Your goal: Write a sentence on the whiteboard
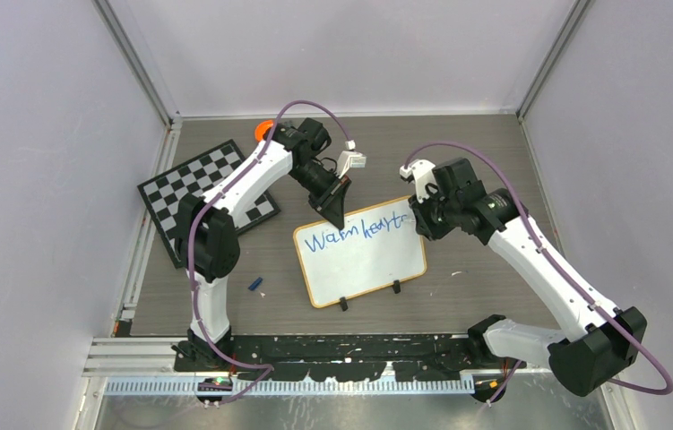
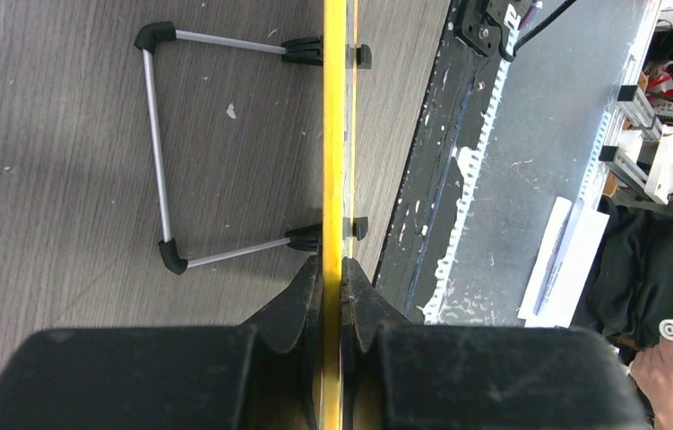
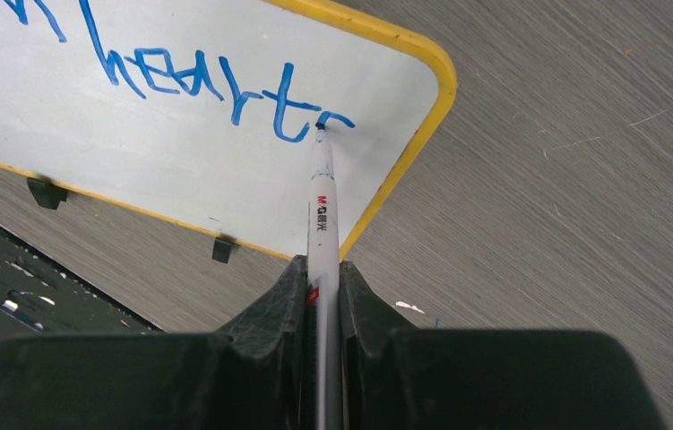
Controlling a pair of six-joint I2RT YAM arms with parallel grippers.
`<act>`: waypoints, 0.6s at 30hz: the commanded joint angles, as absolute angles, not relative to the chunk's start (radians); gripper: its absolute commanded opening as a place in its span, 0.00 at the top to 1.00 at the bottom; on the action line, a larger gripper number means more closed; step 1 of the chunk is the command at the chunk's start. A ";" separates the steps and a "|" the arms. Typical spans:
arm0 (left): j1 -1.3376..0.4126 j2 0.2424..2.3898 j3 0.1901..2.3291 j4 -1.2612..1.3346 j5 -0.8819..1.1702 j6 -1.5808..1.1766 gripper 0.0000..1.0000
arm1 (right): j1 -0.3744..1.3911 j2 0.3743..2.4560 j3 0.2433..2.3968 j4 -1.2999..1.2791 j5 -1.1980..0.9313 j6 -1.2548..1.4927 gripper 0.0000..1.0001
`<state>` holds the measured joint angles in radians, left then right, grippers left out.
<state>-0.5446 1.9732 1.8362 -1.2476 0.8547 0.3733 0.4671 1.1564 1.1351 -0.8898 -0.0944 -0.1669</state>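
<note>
The whiteboard [image 1: 364, 264], white with a yellow rim, stands tilted on the table in the top view. Blue script on it, the sentence [image 1: 355, 235], reads "Warm heart" plus the start of another letter. My left gripper [image 1: 333, 213] is shut on the board's upper left rim. In the left wrist view the rim [image 2: 334, 134] shows edge-on, pinched between the jaws of the left gripper [image 2: 332, 269]. My right gripper [image 3: 322, 267] is shut on a grey-white marker [image 3: 322, 206]. The marker's tip touches the whiteboard [image 3: 180, 161] at the end of the sentence [image 3: 198, 81], near the board's right corner.
A black-and-white checkered board [image 1: 202, 193] lies at the back left, an orange object [image 1: 264, 130] beyond it. A small blue cap [image 1: 256, 285] lies on the table left of the whiteboard. A wire stand [image 2: 158, 152] props the board from behind. A black rail [image 1: 350, 345] runs along the near edge.
</note>
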 commanded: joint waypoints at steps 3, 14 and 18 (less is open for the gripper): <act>-0.569 2.016 1.842 -1.227 0.822 0.385 1.00 | 0.463 1.137 1.118 -0.865 -0.035 -0.200 1.00; -0.568 2.016 1.841 -1.223 0.822 0.383 1.00 | 0.456 1.130 1.109 -0.883 -0.015 -0.201 1.00; -0.568 2.019 1.842 -1.221 0.824 0.382 1.00 | 0.457 1.149 1.105 -0.905 -0.052 -0.197 1.00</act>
<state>-0.5446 1.9751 1.8362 -1.2472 0.8562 0.3729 0.4625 1.1431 1.1164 -0.9092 -0.0505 -0.1864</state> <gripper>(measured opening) 0.080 0.194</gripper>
